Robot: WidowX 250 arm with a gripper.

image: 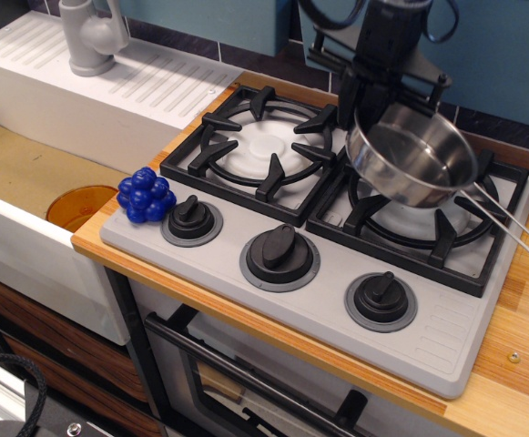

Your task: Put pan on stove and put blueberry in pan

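I'm holding the pan (414, 164) by its far rim with the tool (373, 107) clamped on it, tilted above the right grate of the stove (337, 264) as I lift it off. The blueberry (146, 195) is waiting at the stove's left corner on the worktop (510, 364).

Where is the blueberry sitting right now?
The blueberry sits at the front-left corner of the stove, just left of the leftmost knob, beside the sink, far from the pan.
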